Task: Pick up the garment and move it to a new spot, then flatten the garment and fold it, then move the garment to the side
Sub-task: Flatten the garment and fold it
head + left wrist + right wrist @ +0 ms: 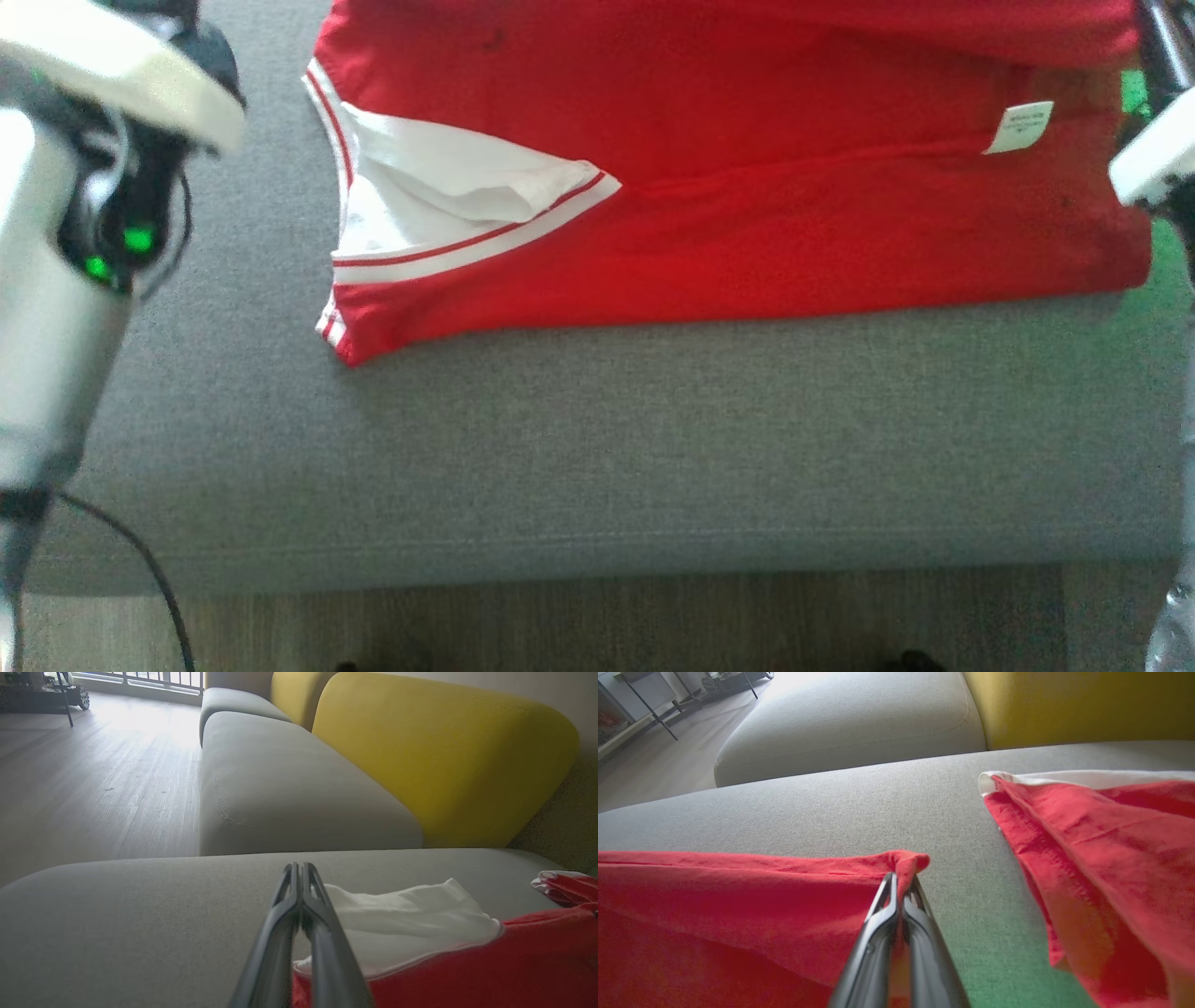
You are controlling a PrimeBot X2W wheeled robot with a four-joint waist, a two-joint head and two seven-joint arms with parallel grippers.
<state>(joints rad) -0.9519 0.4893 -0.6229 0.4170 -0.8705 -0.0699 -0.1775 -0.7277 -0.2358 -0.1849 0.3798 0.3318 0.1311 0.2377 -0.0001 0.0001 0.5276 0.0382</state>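
The garment (747,233) lay flat on the grey sofa seat (597,448) and looked partly folded. The right gripper (899,877) was pinched tight on its red corner (911,859). The left gripper (299,868) was closed too, holding nothing, near the white part (411,914). I think more folding and the move aside were left to do

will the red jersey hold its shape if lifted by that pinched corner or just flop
Likely floppy: the garment lies in soft folds and bunches at the corner pinched by the right gripper, so it should drape. Probably light: thin fabric. Pushed across the grey cushion, it may wrinkle rather than slide flat.
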